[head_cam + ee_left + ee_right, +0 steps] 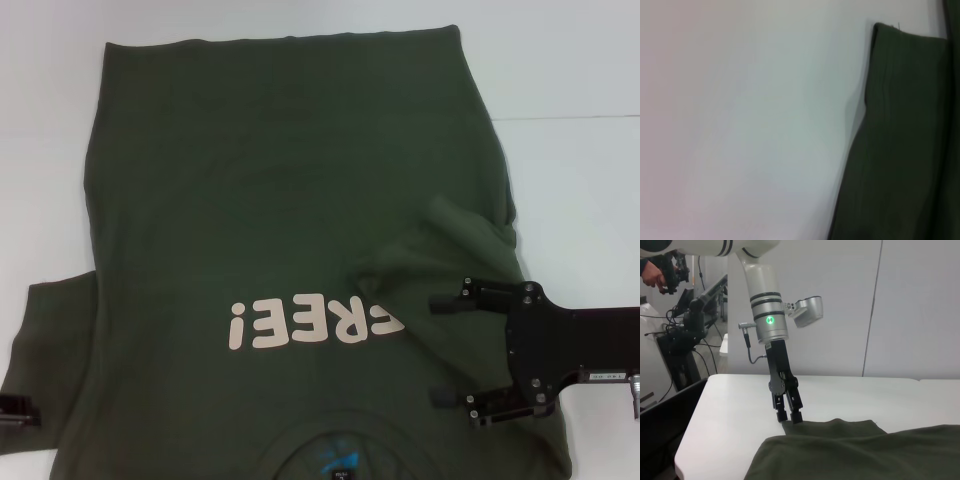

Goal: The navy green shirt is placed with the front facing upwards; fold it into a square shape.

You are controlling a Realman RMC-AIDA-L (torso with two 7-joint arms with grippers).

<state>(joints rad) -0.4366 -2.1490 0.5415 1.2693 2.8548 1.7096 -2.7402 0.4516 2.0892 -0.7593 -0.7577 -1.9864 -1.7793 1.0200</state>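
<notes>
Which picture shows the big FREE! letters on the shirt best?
The head view. The FREE! letters read upside down on the navy green shirt, with the first letter hidden under a fold of cloth. The left wrist and right wrist views show only plain green cloth, no letters.

place: robotics lab | cues: white table (730,405), plain wall panels (900,305), camera rig (682,325) behind

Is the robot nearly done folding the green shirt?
Not yet, it has only started. Done: the right sleeve of the navy green shirt is folded in over the chest, hiding the first letter of the print. In hand: the left tool sits at the left sleeve edge, and the right tool hangs open above the folded side. Left: the body lies spread out, far from a square.
</notes>
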